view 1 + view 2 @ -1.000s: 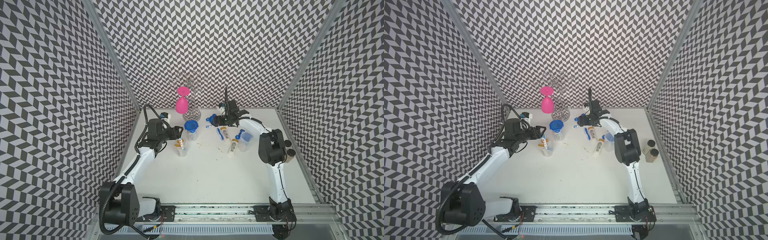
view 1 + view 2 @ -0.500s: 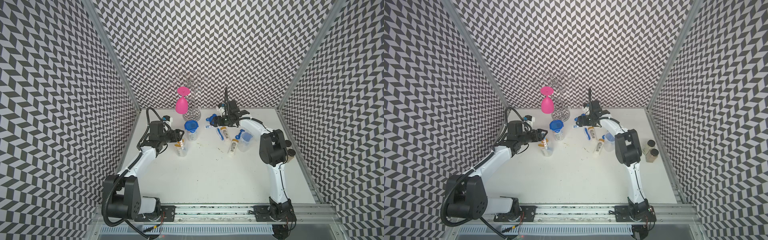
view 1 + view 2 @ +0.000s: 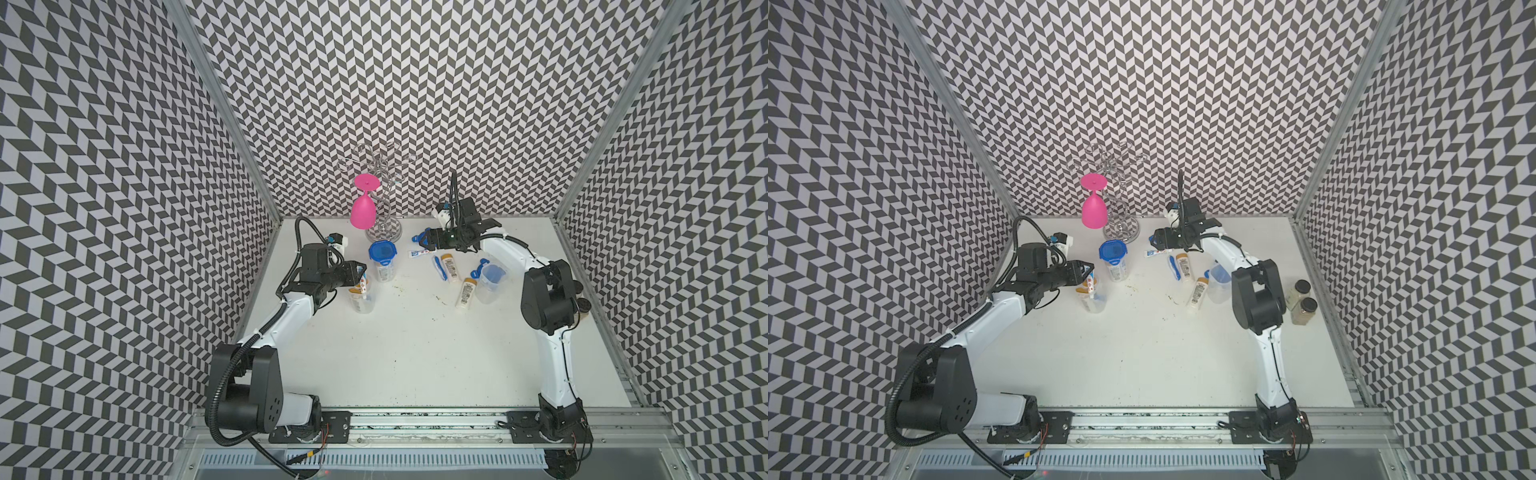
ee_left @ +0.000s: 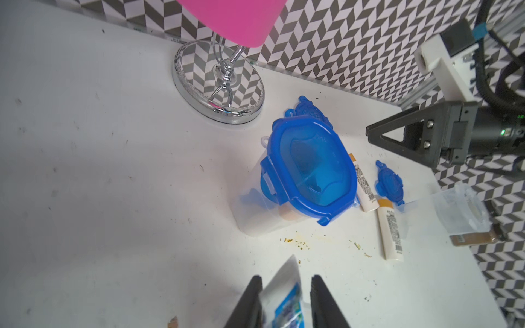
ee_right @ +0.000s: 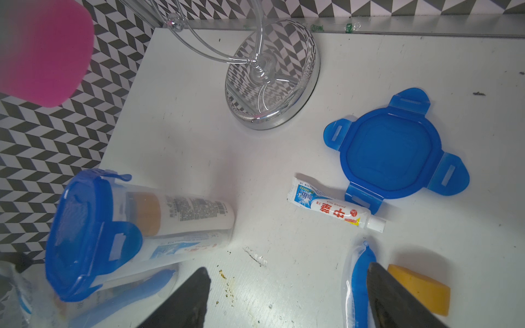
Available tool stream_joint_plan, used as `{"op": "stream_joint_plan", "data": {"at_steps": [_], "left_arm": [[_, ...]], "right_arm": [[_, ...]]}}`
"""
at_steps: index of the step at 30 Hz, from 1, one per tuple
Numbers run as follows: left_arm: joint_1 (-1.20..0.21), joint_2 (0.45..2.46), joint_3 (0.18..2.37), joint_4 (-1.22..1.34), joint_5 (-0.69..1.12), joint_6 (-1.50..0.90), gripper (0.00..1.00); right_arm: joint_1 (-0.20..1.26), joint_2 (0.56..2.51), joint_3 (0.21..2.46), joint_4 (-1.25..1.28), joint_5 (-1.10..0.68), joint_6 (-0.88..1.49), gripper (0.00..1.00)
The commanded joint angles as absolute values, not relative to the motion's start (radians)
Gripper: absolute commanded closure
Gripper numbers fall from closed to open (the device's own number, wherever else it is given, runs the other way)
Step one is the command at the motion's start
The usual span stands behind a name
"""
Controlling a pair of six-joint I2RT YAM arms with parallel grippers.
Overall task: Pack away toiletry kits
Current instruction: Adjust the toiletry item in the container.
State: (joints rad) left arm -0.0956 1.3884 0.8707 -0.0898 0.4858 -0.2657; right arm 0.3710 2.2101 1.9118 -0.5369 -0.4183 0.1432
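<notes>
While right gripper (image 5: 288, 269) gapes, left gripper (image 4: 286, 278) brackets toothpaste tube (image 4: 284, 296)

A robotics lab test cell: chevron-patterned walls (image 3: 415, 83), an aluminium rail (image 3: 415, 420) carrying two arms (image 3: 286, 320), white tabletop (image 3: 415, 353).

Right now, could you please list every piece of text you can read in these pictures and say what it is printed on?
"ZHONG HUA", beside red characters "中华": loose toothpaste tube.
Label print on the white bottle: too small to read.
Print on the tube at the left gripper: blurred.
</notes>
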Motion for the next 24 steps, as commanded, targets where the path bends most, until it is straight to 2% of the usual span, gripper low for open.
{"op": "stream_joint_plan", "data": {"at_steps": [1, 8, 11, 19, 24], "left_arm": [[-0.090, 1.391, 0.868, -0.066, 0.494, -0.262, 0.78], [-0.090, 1.381, 0.876, -0.076, 0.490, -0.258, 0.95], [-0.089, 1.370, 0.881, -0.081, 0.492, -0.256, 1.00], [-0.092, 1.298, 0.889, -0.117, 0.503, -0.242, 1.00], [-0.106, 1.207, 0.829, -0.055, 0.483, -0.241, 1.00]], "right_arm": [[0.377, 2.155, 1.907, -0.498, -0.418, 0.146, 0.15], [0.378, 2.157, 1.907, -0.494, -0.419, 0.145, 0.16], [0.377, 2.157, 1.910, -0.495, -0.420, 0.143, 0.16], [0.379, 2.141, 1.889, -0.486, -0.427, 0.146, 0.16], [0.379, 2.129, 1.870, -0.475, -0.435, 0.150, 0.16]]}}
